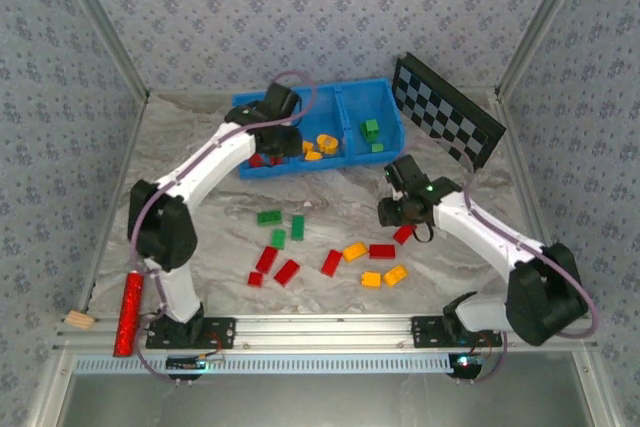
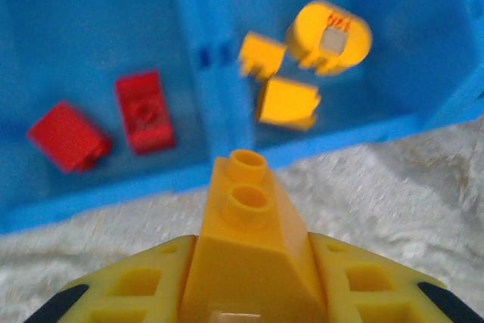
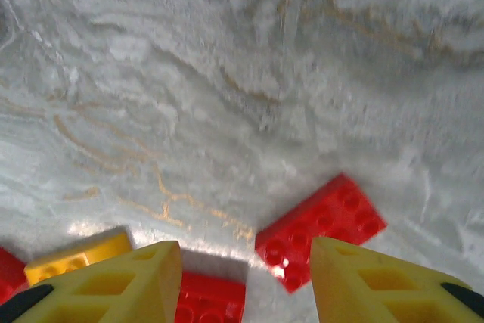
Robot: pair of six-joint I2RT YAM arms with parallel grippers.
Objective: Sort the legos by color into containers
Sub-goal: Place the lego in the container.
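Left arm [image 1: 215, 162]: stretched forward
Left gripper [image 2: 253, 255]: closed on brick [image 2: 246, 217]
Right arm [image 1: 485, 232]: bent low
Right gripper [image 3: 246, 266]: fingers apart

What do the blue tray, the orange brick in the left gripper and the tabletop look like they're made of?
The blue tray: moulded plastic, smooth with a slight gloss, uniform colour. The orange brick: hard glossy plastic; crisp studs, highlights on its edges. The tabletop: grey-white marble pattern with tan veins, mostly matte; real stone or a printed covering, cannot tell.
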